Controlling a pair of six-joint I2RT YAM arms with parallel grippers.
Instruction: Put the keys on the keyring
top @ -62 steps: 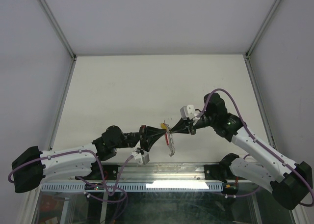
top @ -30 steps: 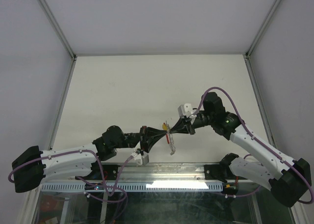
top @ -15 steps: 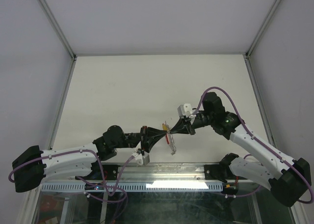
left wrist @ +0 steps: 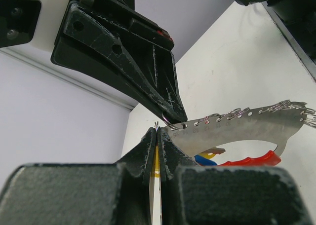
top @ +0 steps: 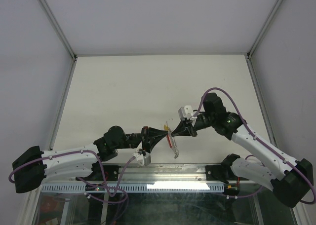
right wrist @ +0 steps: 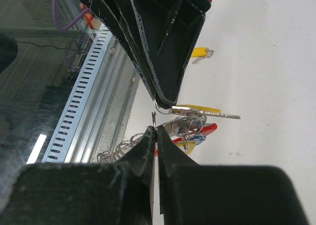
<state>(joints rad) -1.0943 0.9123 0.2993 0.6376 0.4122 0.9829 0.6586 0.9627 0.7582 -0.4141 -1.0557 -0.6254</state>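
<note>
My left gripper (top: 164, 131) and right gripper (top: 171, 132) meet tip to tip above the near middle of the table. The left gripper (left wrist: 156, 131) is shut on a yellow-tagged key (right wrist: 197, 109), whose silver blade points away from its fingers. The right gripper (right wrist: 156, 128) is shut on the keyring (top: 173, 147), at the end of its silver holed strip (left wrist: 237, 129). The keyring's red band (left wrist: 247, 160) and row of rings (right wrist: 118, 151) hang below, with blue and yellow tagged keys (left wrist: 207, 158) on it. Another yellow-tagged key (right wrist: 200, 52) lies loose on the table.
A slotted metal rail (top: 163, 170) runs along the table's near edge, just below the grippers, and it also shows in the right wrist view (right wrist: 84, 96). White enclosure walls with metal posts (top: 57, 25) stand at the left, right and back.
The right gripper has barely moved and still meets the left gripper's tip. The keyring has swung a little lower. The left arm has barely moved.
</note>
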